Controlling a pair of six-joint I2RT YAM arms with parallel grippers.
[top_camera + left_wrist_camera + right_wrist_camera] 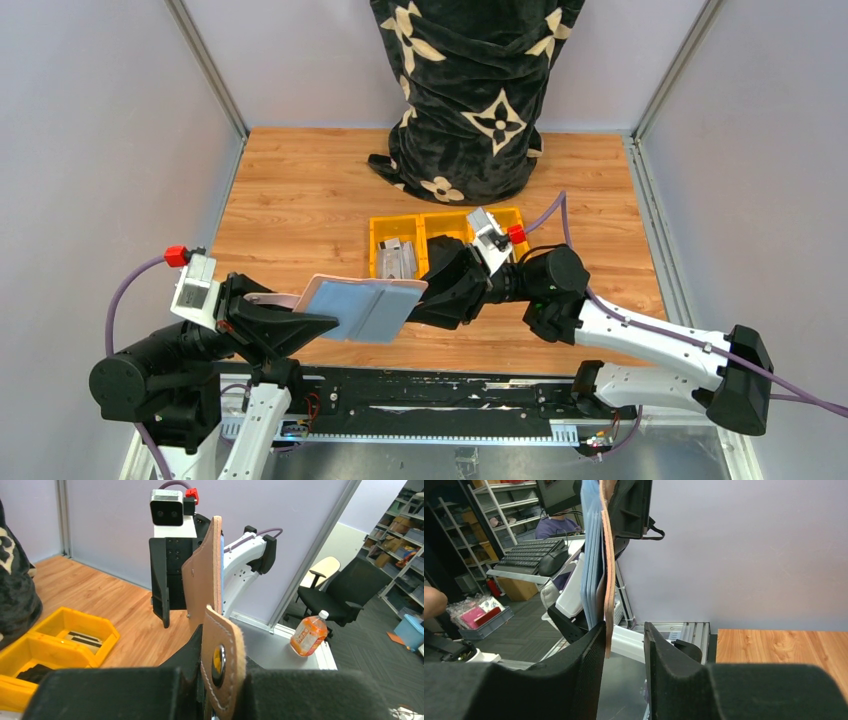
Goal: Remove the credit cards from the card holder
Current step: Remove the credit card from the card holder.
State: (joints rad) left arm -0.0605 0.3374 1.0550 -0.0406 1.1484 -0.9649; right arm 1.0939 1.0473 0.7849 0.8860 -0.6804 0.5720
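The card holder [365,308] is held in the air over the table's near edge, folded open, with blue-grey card pockets on its inner faces. My left gripper [322,320] is shut on its left end; the left wrist view shows the taupe-brown leather edge-on [202,585] and its snap tab [223,655] pinched between my fingers. My right gripper [428,298] is open at the holder's right edge. In the right wrist view the brown edge [608,590] and blue pockets [591,560] hang just inside my left finger [591,665], and the right finger stands apart from them.
A yellow three-compartment tray [505,218] sits mid-table behind the grippers, with grey cards [395,258] in its left compartment and a black item [30,672] in another. A black patterned fabric bag [470,90] stands at the back. An orange bottle [309,632] stands off the table.
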